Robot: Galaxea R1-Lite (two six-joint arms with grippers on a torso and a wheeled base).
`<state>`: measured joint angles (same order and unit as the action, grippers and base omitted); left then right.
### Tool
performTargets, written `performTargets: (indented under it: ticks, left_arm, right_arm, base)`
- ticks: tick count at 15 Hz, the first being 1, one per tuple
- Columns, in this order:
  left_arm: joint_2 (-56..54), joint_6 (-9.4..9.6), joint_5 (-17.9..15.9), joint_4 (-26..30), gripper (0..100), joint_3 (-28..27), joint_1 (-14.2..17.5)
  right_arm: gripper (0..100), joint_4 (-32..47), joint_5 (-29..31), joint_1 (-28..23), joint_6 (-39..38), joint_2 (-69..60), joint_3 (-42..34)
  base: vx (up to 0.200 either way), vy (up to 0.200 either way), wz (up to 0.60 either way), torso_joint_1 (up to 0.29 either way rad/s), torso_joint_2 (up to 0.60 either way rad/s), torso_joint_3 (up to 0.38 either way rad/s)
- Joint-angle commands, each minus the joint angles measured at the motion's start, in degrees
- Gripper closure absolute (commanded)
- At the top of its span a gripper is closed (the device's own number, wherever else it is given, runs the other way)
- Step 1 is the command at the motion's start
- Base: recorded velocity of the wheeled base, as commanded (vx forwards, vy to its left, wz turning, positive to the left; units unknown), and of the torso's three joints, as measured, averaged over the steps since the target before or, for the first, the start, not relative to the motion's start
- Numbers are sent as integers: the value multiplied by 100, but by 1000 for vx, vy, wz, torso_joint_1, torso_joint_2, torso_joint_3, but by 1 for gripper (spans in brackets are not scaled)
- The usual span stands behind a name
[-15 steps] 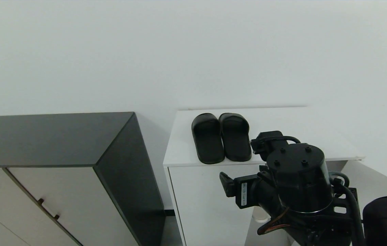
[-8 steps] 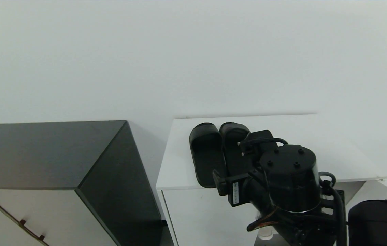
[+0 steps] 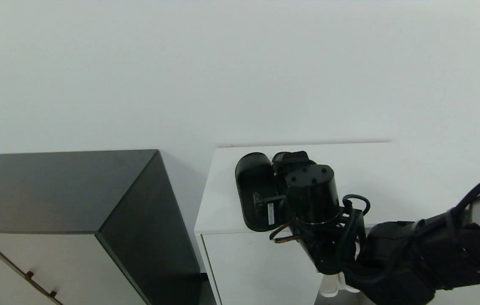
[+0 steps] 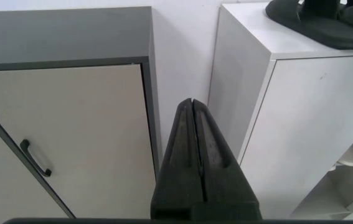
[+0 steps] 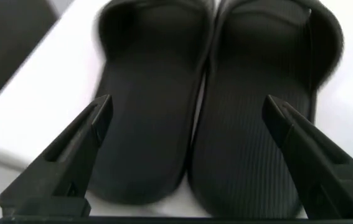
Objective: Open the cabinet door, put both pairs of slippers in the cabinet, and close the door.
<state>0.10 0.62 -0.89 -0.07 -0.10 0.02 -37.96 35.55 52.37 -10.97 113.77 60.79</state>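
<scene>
Right wrist view has the right gripper (image 5: 187,106) spread wide above the pair of black slippers (image 5: 238,118), which lies on top of the white cabinet (image 3: 384,178) near its front edge. The step in hand looks like grasping this pair; next the jaws must drop and pinch both slippers together. The right arm reaches over that front edge, wrist angled down. Beside the white cabinet, the left gripper (image 4: 192,109) hangs pressed shut, empty, facing the dark cabinet (image 3: 53,186), its door (image 4: 70,143) closed.

No legible text, number or sign found. One small white label (image 3: 271,214) sits on the right arm's wrist housing (image 3: 311,192), at its 8 o'clock; print too small to read.
</scene>
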Motion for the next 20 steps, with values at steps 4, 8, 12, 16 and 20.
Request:
performTargets:
  ticks: [4,8,12,16,20]
  left_arm:
    - [-1,-9,1,-1,100,1,6]
    - [-1,-9,1,-1,100,1,6]
    - [-1,-9,1,-1,100,1,6]
    - [-1,-9,1,-1,100,1,6]
    - [-1,-9,1,-1,100,1,6]
  right_arm:
    - [0,17,-39,-359,148,655,802]
    - [0,26,-39,-394,306,980,1242]
    - [100,26,-39,-447,306,1200,1558]
    - [100,26,-30,-500,306,1156,1664]
    - [100,254,-30,-324,297,321,1224]
  base:
    - [0,0,0,0,0,0]
    - [0,0,0,0,0,0]
    - [0,0,0,0,0,0]
    - [0,0,0,0,0,0]
    - [0,0,0,0,0,0]
